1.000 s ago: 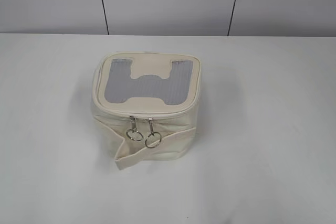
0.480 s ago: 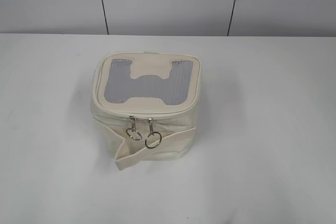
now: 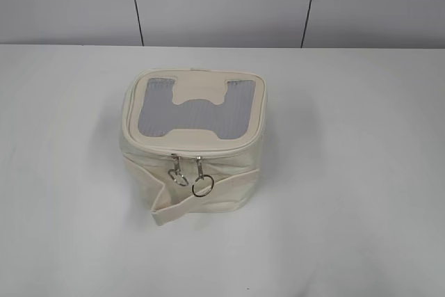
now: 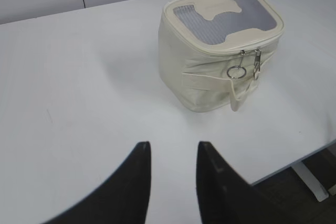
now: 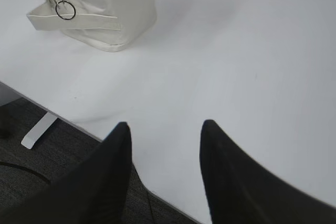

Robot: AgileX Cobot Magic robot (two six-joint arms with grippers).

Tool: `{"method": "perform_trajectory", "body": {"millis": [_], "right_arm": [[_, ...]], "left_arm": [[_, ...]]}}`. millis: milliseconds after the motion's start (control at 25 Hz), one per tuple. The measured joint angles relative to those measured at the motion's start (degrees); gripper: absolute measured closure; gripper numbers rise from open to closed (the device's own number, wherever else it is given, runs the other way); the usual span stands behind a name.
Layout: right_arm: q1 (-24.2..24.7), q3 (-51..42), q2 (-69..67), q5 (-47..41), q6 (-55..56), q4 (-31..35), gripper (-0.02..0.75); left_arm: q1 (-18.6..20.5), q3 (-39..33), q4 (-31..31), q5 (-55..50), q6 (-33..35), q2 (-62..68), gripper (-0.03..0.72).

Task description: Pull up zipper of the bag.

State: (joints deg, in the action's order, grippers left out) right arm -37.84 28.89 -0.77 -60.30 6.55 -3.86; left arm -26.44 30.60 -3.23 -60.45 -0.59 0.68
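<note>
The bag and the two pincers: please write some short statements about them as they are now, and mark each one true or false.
1. The bag stands upright on the table. True.
2. The left pincer is shut on a ring pull. False: it is open, apart from the bag.
3. Two sliders sit side by side at the front of the zipper. True.
4. The right pincer touches the bag's strap. False: it is open, apart from the bag.
5. The lid is flipped fully open. False: it lies flat on the bag.
</note>
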Motion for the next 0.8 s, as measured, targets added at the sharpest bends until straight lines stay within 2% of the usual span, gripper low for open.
{"method": "perform_trajectory", "body": {"millis": [160,240,320,440,520,640,800], "right_arm": [[0.4,0.0,0.0,0.0,0.0,0.0,0.391],[2.8,0.0,0.0,0.0,0.0,0.0,0.391],[7.8,0.0,0.4,0.1,0.0,0.1,0.391],[18.0,-0.1,1.1,0.1,0.0,0.0,0.393],[24.1,-0.2,1.1,0.1,0.0,0.0,0.393],[28.3,-0.3,1.1,0.1,0.0,0.1,0.393],[29.0,-0.3,1.1,0.1,0.0,0.2,0.393]], "left_arm": [[0.1,0.0,0.0,0.0,0.0,0.0,0.454],[2.0,0.0,-0.1,0.0,0.0,0.0,0.454],[7.0,0.0,-0.1,0.0,0.0,0.0,0.454],[16.0,-0.1,0.0,0.1,0.0,-0.9,0.454],[19.7,-0.1,0.0,0.1,0.0,-1.0,0.454],[21.4,-0.1,0.0,0.1,0.0,-1.0,0.454],[21.5,-0.1,0.0,0.1,0.1,-1.0,0.452]]}}
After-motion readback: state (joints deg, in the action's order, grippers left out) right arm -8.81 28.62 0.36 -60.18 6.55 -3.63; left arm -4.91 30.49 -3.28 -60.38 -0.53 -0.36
